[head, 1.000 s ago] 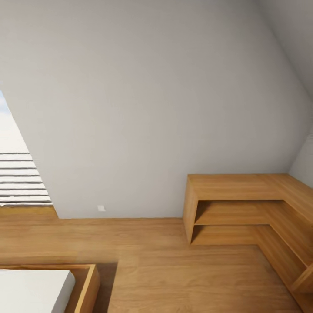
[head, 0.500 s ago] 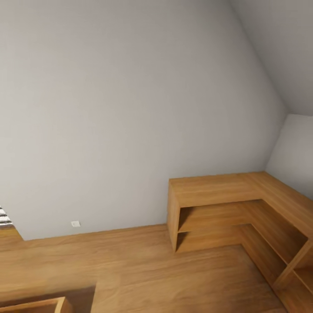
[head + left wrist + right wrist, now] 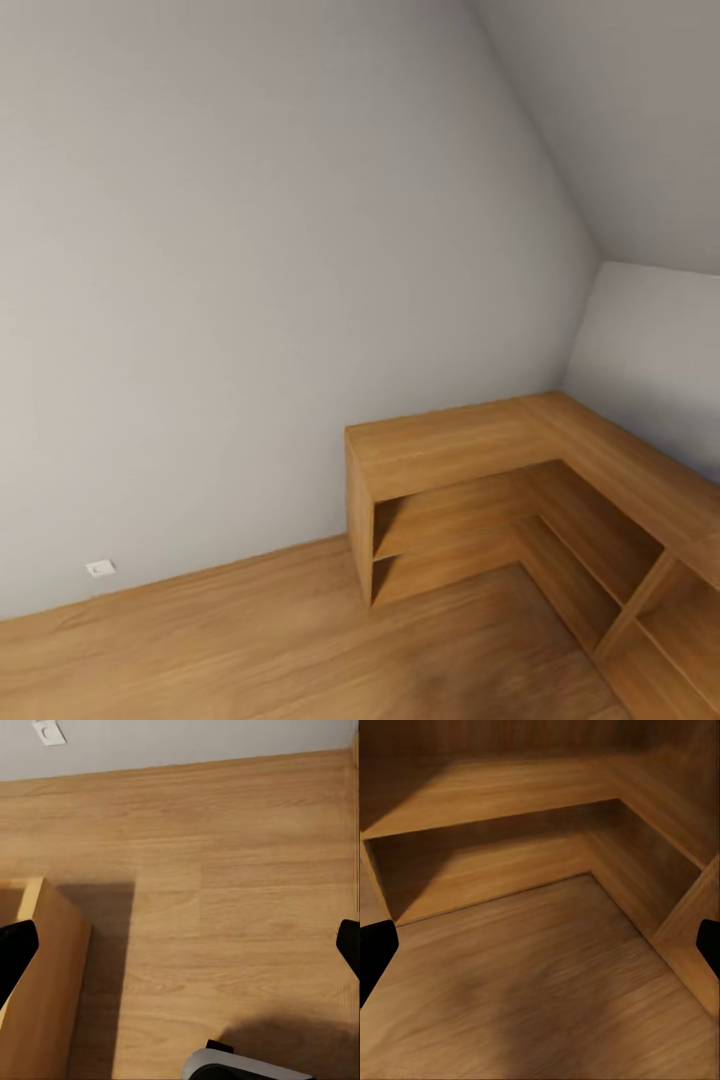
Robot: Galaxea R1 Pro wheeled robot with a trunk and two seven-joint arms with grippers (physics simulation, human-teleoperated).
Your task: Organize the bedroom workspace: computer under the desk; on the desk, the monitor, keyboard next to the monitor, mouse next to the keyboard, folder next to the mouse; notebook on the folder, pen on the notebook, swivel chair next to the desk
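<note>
None of the workspace things are in sight, so their look and place cannot be told from here; the robot faces a corner of the grey-white sloped bedroom wall, a low L-shaped light-wood cabinet and the light wood plank floor.

By judgement, a flat folder would be light and slippery, best pinched at an edge.

The left gripper and right gripper both stand spread wide, the left over the floor and the right facing the cabinet's lower shelf, holding nothing.

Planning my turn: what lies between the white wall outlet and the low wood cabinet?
Head view: only bare grey wall and wood floor lie between the white outlet and the low L-shaped cabinet.
</note>
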